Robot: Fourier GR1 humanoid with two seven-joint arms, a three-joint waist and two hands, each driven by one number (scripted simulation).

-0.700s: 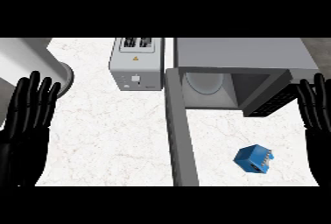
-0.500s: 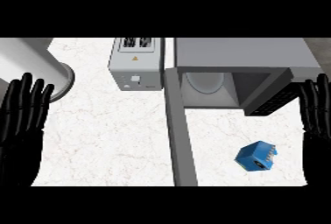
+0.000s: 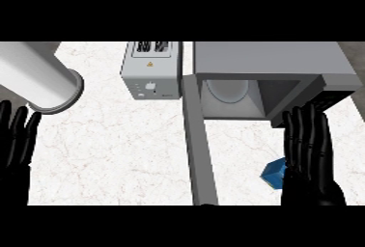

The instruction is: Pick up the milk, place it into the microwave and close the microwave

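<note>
White marbled counter (image 3: 128, 154) fills the view, and the microwave (image 3: 271, 62) sits up at one o'clock with its door (image 3: 200, 144) swung wide open, running as a long grey bar straight down the middle toward six o'clock. Inside the cavity you can see the pale round turntable (image 3: 228, 89). Just beside the microwave, at twelve o'clock, stands a grey toaster (image 3: 151, 70) with its slots facing up. Over at ten o'clock a big white cylinder (image 3: 39, 79) comes in from the edge. Now the milk (image 3: 274, 174): a small blue carton lying on the counter at four o'clock, right of the door and in front of the oven's mouth, tilted on a corner by the look of it. Right hand (image 3: 308, 159) is over its right side, fingers straight and pointing toward twelve, flat and spread, holding nothing; it covers part of the carton, and whether it touches I cannot tell. Left hand (image 3: 16, 140) shows at nine o'clock by the edge, fingers up and relaxed, nothing in it, well apart from the milk.
</note>
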